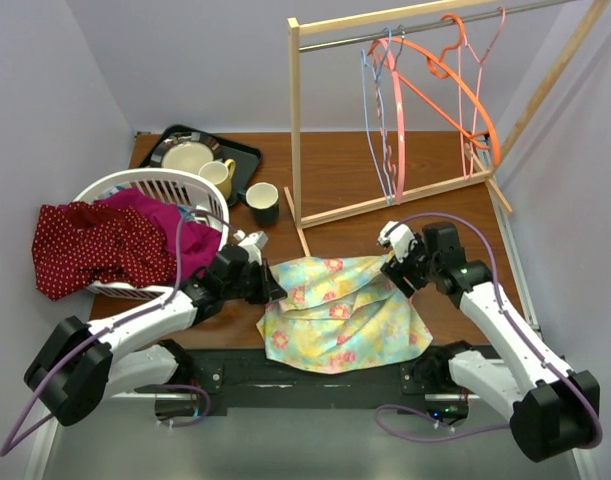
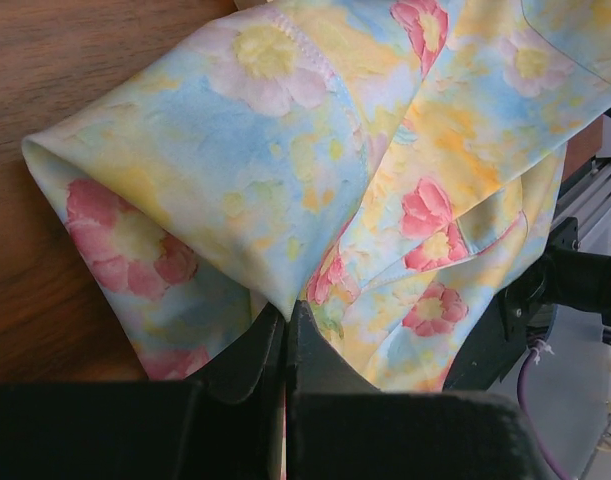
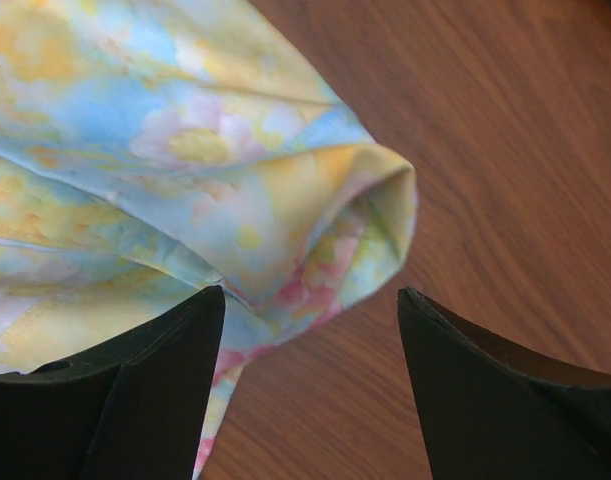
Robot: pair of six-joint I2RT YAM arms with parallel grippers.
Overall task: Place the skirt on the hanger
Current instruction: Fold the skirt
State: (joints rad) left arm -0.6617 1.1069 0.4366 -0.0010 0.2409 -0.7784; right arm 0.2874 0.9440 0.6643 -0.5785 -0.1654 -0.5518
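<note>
The floral skirt (image 1: pixel 340 310), pale yellow and blue with pink flowers, lies spread on the wooden table (image 1: pixel 335 180) near its front edge. My left gripper (image 1: pixel 275 290) is shut on the skirt's left corner; in the left wrist view the skirt (image 2: pixel 315 170) is pinched between the closed jaws of that gripper (image 2: pixel 285 312). My right gripper (image 1: pixel 397 268) is open at the skirt's right upper corner. The right wrist view has a folded corner of skirt (image 3: pixel 285 210) between the spread jaws of this gripper (image 3: pixel 313 300). Several hangers (image 1: pixel 425 85), orange, pink and blue, hang on the rail of a wooden rack (image 1: pixel 297 120).
A white laundry basket (image 1: pixel 155 185) with red and magenta clothes (image 1: pixel 95 245) stands at the left. Behind it is a black tray (image 1: pixel 240 160) with a plate and a yellow mug (image 1: pixel 218 175). A dark cup (image 1: pixel 262 203) stands beside the rack's base.
</note>
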